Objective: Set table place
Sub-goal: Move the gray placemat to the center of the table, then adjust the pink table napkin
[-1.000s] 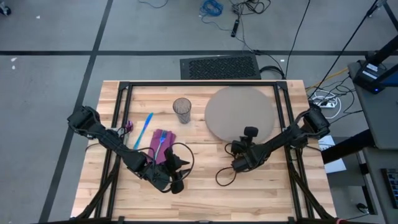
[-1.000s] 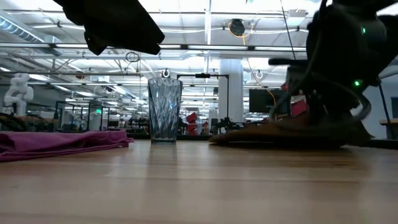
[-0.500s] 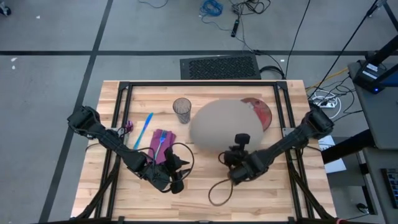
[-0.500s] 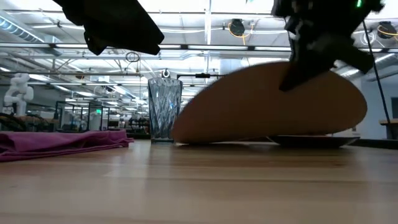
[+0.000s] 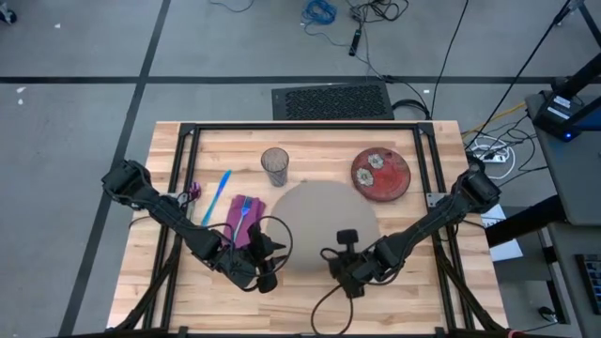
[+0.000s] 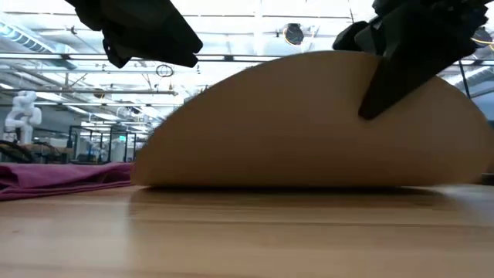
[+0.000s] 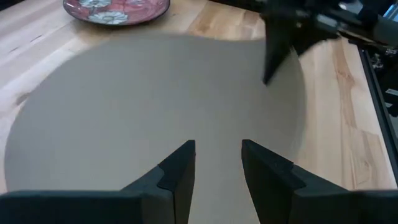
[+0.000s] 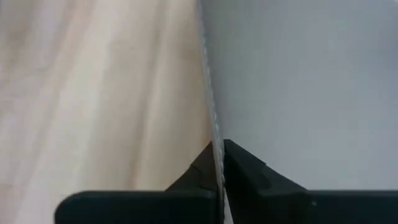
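Light-wood table [image 5: 188, 291], black frame. On it: mat [image 5: 315, 221] at centre, one edge lifted; red plate [image 5: 381, 175] beyond, apart from mat; glass [image 5: 274, 166] upright; purple napkin [image 5: 239, 218]; blue utensil [image 5: 217, 196] beside napkin.

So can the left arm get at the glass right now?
Probably yes: the left gripper is open and empty, and the glass stands clear on the table beyond the napkin; the mat lies beside that path.

glass [image 5: 274, 166] hidden behind mat [image 6: 309, 123] in low view
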